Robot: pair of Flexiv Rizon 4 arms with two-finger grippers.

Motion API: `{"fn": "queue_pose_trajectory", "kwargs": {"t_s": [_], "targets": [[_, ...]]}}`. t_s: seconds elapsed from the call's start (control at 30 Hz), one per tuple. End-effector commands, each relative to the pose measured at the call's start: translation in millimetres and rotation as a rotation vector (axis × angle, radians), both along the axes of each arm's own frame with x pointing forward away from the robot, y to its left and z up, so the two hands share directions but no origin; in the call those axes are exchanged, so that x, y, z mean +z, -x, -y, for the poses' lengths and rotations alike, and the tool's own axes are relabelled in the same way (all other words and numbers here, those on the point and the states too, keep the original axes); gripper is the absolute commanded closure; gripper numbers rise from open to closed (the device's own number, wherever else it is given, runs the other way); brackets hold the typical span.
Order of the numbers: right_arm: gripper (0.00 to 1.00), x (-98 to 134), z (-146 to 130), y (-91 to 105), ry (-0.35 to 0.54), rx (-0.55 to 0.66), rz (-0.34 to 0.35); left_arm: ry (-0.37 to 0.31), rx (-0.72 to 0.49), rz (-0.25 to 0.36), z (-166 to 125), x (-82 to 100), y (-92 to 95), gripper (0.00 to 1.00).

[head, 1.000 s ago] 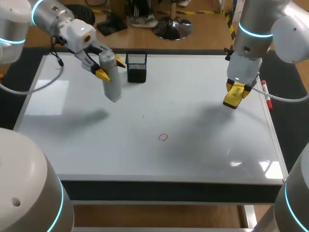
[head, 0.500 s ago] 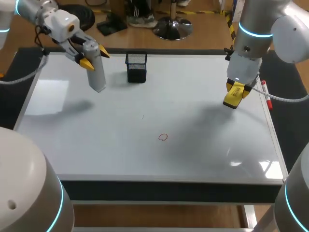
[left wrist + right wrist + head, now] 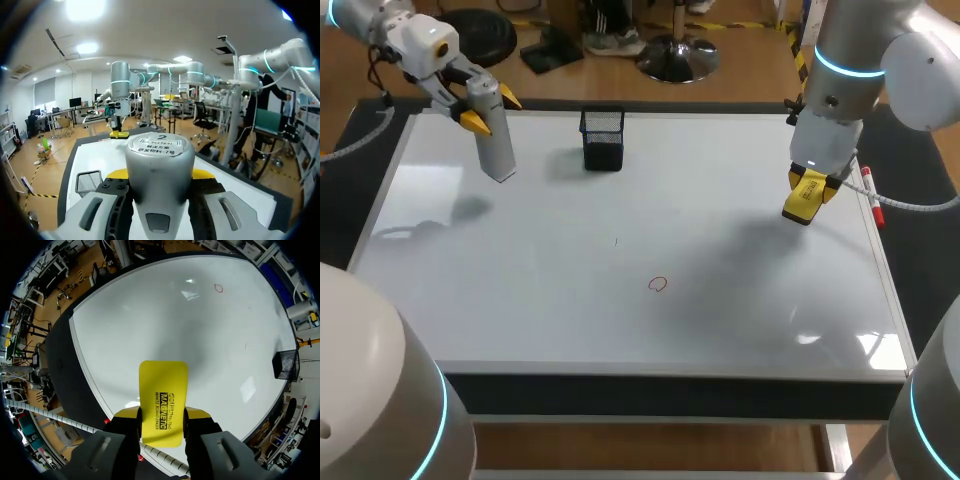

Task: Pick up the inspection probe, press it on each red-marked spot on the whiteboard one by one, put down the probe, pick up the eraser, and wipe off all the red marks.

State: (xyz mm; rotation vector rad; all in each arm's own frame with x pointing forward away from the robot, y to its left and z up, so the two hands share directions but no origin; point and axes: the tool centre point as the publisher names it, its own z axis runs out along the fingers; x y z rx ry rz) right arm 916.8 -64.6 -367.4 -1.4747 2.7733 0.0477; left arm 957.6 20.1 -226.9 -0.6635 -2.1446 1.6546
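A grey cylindrical probe (image 3: pixel 496 140) hangs above the whiteboard (image 3: pixel 720 190) near its far left corner, with my left gripper (image 3: pixel 488 110) shut on it. In the left wrist view the probe (image 3: pixel 159 150) fills the gap between that gripper's (image 3: pixel 160 175) yellow tips. My right gripper (image 3: pixel 812 188) is shut on the yellow eraser (image 3: pixel 800 204) above the board's right side. The right wrist view shows the eraser (image 3: pixel 163 395) clamped in the gripper (image 3: pixel 162 414). One small red circle (image 3: pixel 658 284) is drawn near the board's middle front, and this red circle (image 3: pixel 218 288) lies nearer to me than the eraser and to its left.
A black mesh basket (image 3: pixel 603 139) stands at the board's far edge, right of the probe. A red marker (image 3: pixel 871 196) lies on the right rim. A tiny dark mark (image 3: pixel 616 241) sits mid-board.
My left arm has carried the probe leftward and toward the far left corner, away from the mesh basket. The right arm and eraser have not moved.
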Motion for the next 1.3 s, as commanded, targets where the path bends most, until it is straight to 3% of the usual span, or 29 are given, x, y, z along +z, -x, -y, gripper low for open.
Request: {"fn": "queue_pose_trajectory", "kwargs": {"t_s": [0.03, 0.8, 1.07, 1.3], "targets": [[1.00, 0.5, 0.5, -0.3, 0.003, 0.001, 0.000, 0.008, -0.020, -0.007, -4.1, 1.3, -4.3, 1.00], [1.00, 0.5, 0.5, -0.3, 0.003, 0.001, 0.000, 0.008, -0.020, -0.007, -4.1, 1.3, -4.3, 1.00], [1.00, 7.9, -18.6, 37.5, 0.036, 0.052, 0.034, 0.008, -0.020, -0.007, -4.1, 1.3, -4.3, 1.00], [1.00, 4.8, -55.7, 82.6, 0.006, 0.120, 0.047, 0.008, -0.020, -0.007, -4.1, 1.3, -4.3, 1.00]]}}
